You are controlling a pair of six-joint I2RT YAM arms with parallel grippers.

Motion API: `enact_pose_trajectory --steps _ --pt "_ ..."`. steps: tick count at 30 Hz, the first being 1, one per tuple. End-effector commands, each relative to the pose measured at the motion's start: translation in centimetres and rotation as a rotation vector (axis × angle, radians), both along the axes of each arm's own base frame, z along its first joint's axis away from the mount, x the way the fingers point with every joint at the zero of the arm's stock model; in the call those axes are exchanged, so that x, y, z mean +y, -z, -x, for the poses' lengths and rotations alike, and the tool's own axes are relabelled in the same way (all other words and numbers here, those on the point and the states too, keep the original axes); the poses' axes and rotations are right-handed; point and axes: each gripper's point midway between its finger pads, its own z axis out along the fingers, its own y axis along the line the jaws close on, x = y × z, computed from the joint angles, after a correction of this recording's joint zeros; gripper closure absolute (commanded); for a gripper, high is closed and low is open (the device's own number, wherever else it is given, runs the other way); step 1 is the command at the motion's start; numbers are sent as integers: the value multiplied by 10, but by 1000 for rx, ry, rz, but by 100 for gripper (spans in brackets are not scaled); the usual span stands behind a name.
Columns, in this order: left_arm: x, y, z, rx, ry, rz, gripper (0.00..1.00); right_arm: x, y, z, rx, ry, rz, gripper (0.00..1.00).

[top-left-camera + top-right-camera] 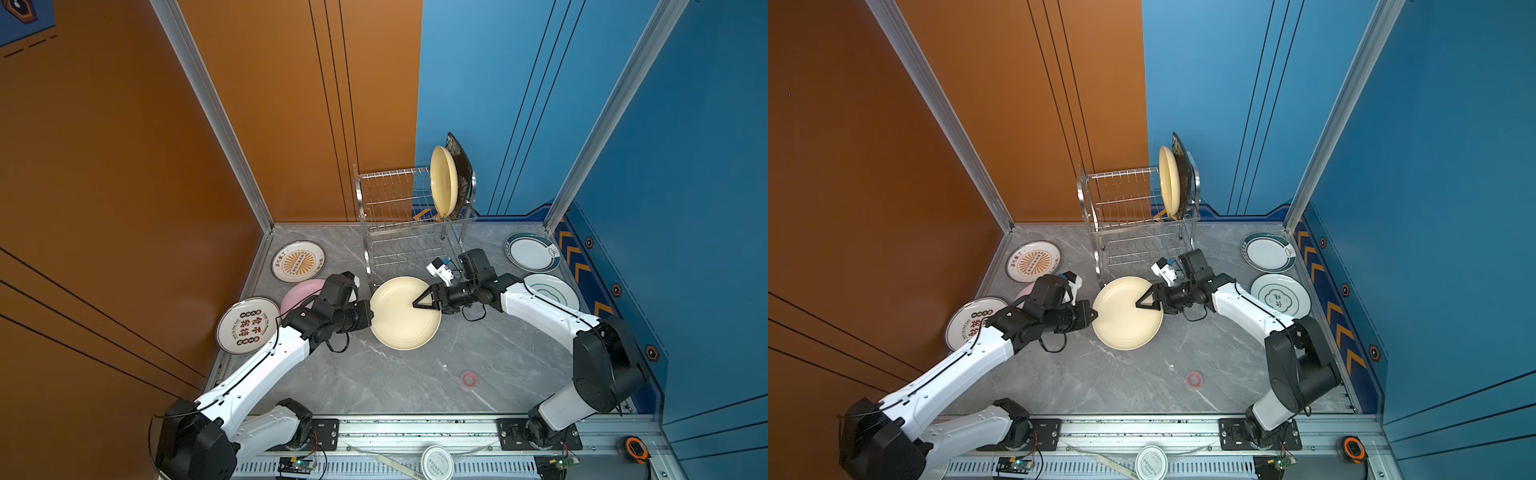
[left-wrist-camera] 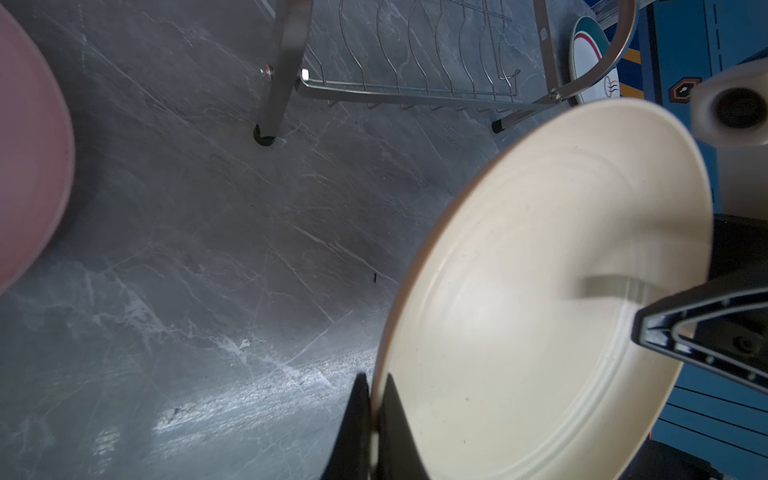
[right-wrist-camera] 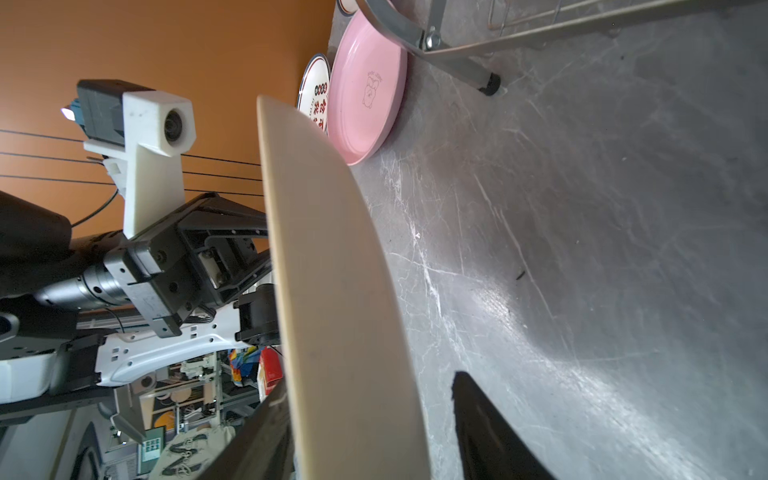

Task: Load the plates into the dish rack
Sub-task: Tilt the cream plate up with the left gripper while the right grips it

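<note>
Pinching one rim of the round cream-yellow plate (image 1: 399,322), the left gripper (image 2: 374,386) is holding it tilted over the grey table (image 1: 415,374). Opposite, the right gripper (image 1: 417,304) is straddling the plate, jaws spread and not clamped: seemingly a handover. Next, it needs to close firmly before carrying the plate to the steel wire dish rack (image 1: 395,195) behind.

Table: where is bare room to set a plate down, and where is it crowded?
Free: the marble between the cream plate and the front rail, bar a red ring. Crowded: left edge, orange-print plate, pink plate, red-print plate; right edge, two teal-rimmed plates; dish rack at the back.
</note>
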Motion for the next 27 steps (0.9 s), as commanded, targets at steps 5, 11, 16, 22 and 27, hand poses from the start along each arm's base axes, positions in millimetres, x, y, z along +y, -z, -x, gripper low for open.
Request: enact_pose_trajectory --steps 5,11,16,22,27 --pt "-10 -14 -6 -38 42 17 100 0 -12 8 -41 -13 -21 60" --pt "-11 -13 -7 -36 42 14 100 2 -16 10 -43 -15 -24 80" --pt "-9 -12 -7 -36 33 11 100 2 -19 9 -50 -5 -21 95" --pt "-2 -13 -6 -40 8 0 63 -4 -22 3 -79 41 14 98" --pt "16 -12 -9 -46 -57 -17 34 -27 -30 -7 -187 135 187 99"
